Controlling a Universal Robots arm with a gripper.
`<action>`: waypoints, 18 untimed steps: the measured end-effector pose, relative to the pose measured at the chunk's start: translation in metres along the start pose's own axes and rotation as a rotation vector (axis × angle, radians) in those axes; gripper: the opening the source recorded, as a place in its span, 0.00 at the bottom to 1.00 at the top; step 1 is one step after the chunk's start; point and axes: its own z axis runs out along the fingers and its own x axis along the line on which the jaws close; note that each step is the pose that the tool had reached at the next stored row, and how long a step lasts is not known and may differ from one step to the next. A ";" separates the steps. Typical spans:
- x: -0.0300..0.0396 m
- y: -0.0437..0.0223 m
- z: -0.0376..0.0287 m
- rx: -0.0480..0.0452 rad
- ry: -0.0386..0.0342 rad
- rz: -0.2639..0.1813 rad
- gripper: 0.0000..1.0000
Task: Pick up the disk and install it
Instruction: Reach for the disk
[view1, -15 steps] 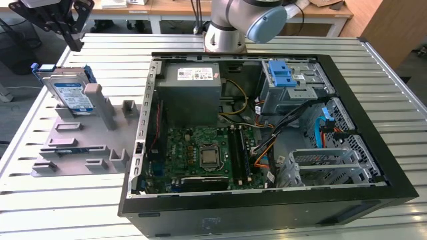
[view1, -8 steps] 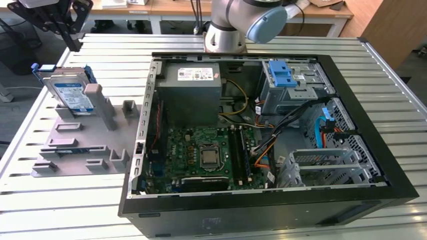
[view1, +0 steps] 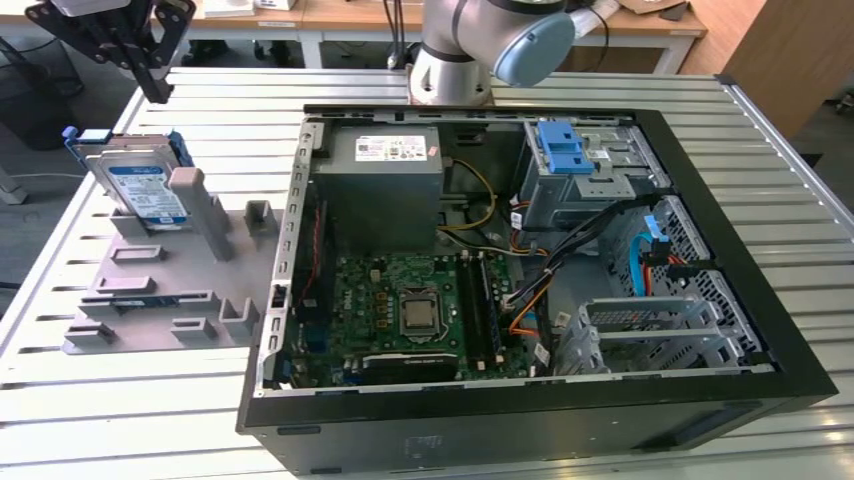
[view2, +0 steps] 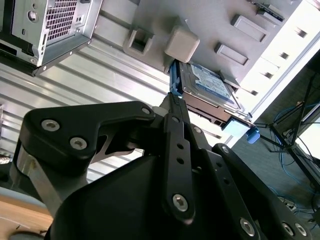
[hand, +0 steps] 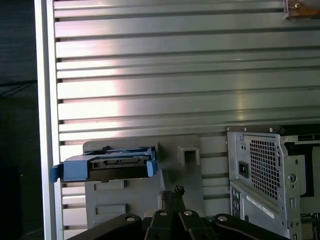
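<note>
The disk is a silver drive with a white-and-blue label and a blue carrier frame. It stands on edge, leaning in a slot of the grey fixture plate at the exterior view's left. It also appears in both wrist views, as the disk and, edge-on, the disk. My gripper hangs above and behind the disk, apart from it. Its black fingers come together at the gripper and the gripper, shut with nothing between them.
An open computer case lies on the slatted aluminium table. Inside it are a grey power supply, a motherboard and a drive cage with a light-blue latch. The arm's base stands behind the case.
</note>
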 end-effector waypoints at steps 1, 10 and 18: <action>0.0000 0.0000 0.0000 0.0001 0.0000 0.000 0.11; 0.0040 -0.0003 -0.0001 0.0001 0.0000 0.000 0.11; 0.0078 -0.0005 -0.0002 0.0000 0.0000 0.000 0.11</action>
